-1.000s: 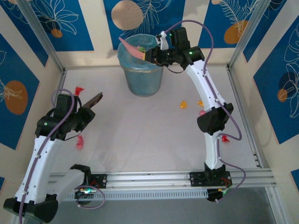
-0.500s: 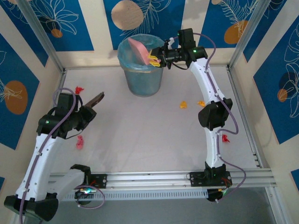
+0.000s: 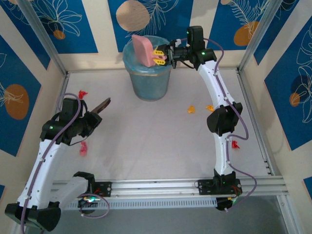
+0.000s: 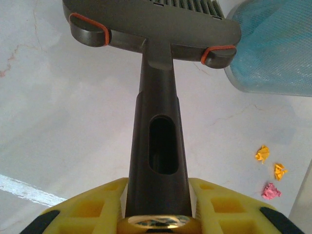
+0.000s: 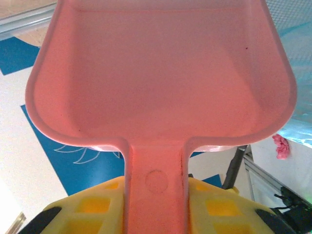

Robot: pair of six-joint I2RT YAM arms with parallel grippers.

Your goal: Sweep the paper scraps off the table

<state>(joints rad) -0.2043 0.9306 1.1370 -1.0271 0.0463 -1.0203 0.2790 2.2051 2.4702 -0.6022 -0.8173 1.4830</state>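
Above the blue bin (image 3: 147, 73) my right gripper (image 3: 159, 52) is shut on the handle of the pink dustpan (image 3: 142, 48), which stands steeply tilted over the rim. The pan (image 5: 161, 73) looks bare inside, with the gripper (image 5: 156, 195) clamping its handle. At the left, my left gripper (image 3: 89, 118) is shut on a dark brush (image 3: 102, 104) held above the table (image 3: 156, 141). Its handle (image 4: 156, 141) sits between the gripper (image 4: 158, 197). Paper scraps lie on the table: red ones (image 3: 82, 93) (image 3: 84, 147) (image 3: 235, 144) and orange ones (image 3: 191, 109) (image 3: 209, 107).
Patterned wall panels close in the back and both sides. A metal rail (image 3: 161, 185) runs along the front edge. The left wrist view shows the bin (image 4: 273, 53) at upper right and two orange scraps (image 4: 262, 153) plus a pink one (image 4: 271, 191).
My right gripper has turned in place over the bin and tipped the dustpan from a shallow slant to nearly upright. The left arm and brush have barely shifted.
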